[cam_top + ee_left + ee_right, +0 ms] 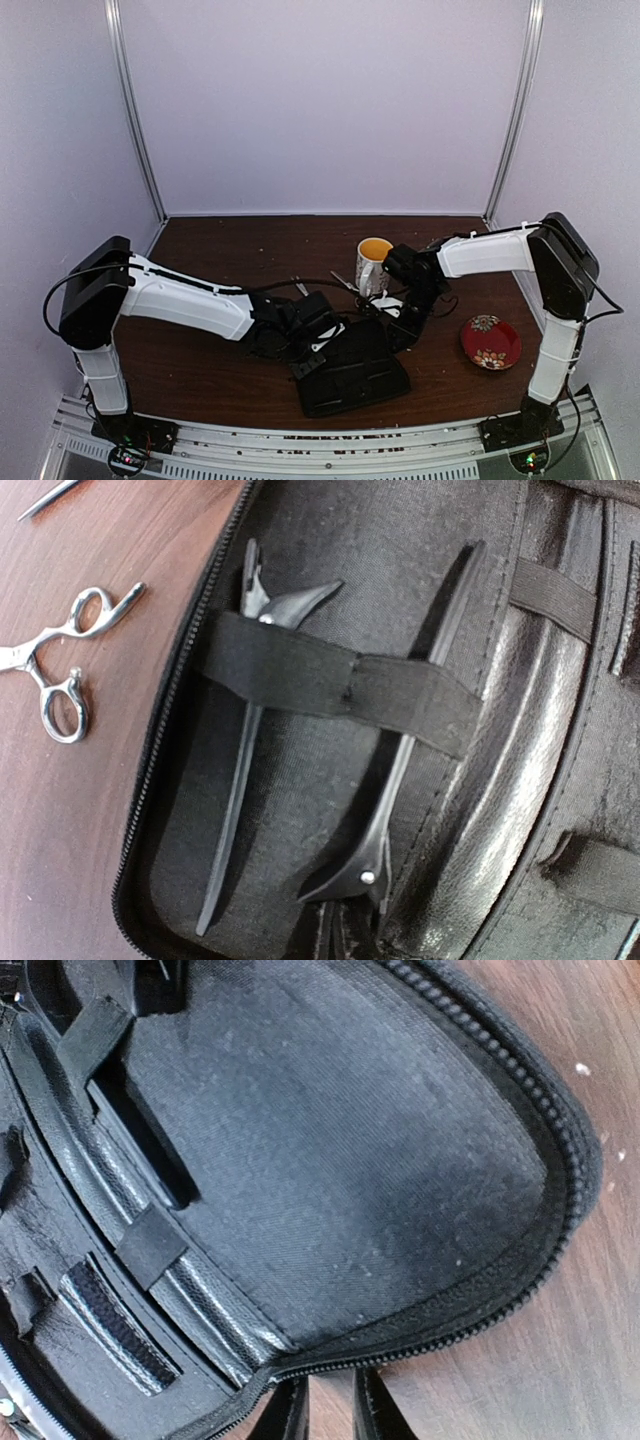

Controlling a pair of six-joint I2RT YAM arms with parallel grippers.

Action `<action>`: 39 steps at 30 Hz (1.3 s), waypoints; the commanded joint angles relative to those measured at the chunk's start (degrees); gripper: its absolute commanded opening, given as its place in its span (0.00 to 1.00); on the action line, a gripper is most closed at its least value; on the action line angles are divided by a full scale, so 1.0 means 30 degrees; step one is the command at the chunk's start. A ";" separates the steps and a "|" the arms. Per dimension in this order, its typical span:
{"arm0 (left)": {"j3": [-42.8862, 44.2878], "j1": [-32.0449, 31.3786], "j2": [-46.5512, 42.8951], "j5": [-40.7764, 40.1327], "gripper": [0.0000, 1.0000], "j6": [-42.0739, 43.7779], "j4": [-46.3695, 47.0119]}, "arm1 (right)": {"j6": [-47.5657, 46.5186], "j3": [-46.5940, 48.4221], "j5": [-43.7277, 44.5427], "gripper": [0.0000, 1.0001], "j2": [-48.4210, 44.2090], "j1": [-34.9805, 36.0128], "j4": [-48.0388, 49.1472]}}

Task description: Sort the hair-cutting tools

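counted: two black clips, both inside the open black case, which sits mid-desk close to the near edge. both tucked under one elastic strap, left clip and right clip lying side by side, apart, hinge ends pointing opposite ways. two silver scissors, both out on the bare desk beyond the case's far edge: first scissors with both ring handles showing, near the zip but not touching; second scissors only a blade tip, cut off at the top left corner of the left wrist view. in the top view both just thin slivers between case and mug, hard to make out. one mug behind the case's far right corner. one red plate toward the right edge of the desk, well apart from the case. widest open room along the far edge and in the near left corner; narrower strip between case and plate. left gripper closed tight, tips just beside the right clip's hinge end at the case rim; cannot tell whether anything is pinched, tips dark on dark and cut off at the bottom. right gripper a narrow slot apart, wood showing between the fingers, tips at the zip rim of the bare mesh half, nothing seen between them. both arms over the case's far part in the top view, hiding the strap and clips there.
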 commanded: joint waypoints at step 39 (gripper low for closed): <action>0.6543 0.1106 -0.3839 -0.7203 0.98 -0.7289 -1.1998 | -0.1885 -0.0897 0.1594 0.31 -0.5597 -0.1891 -0.1318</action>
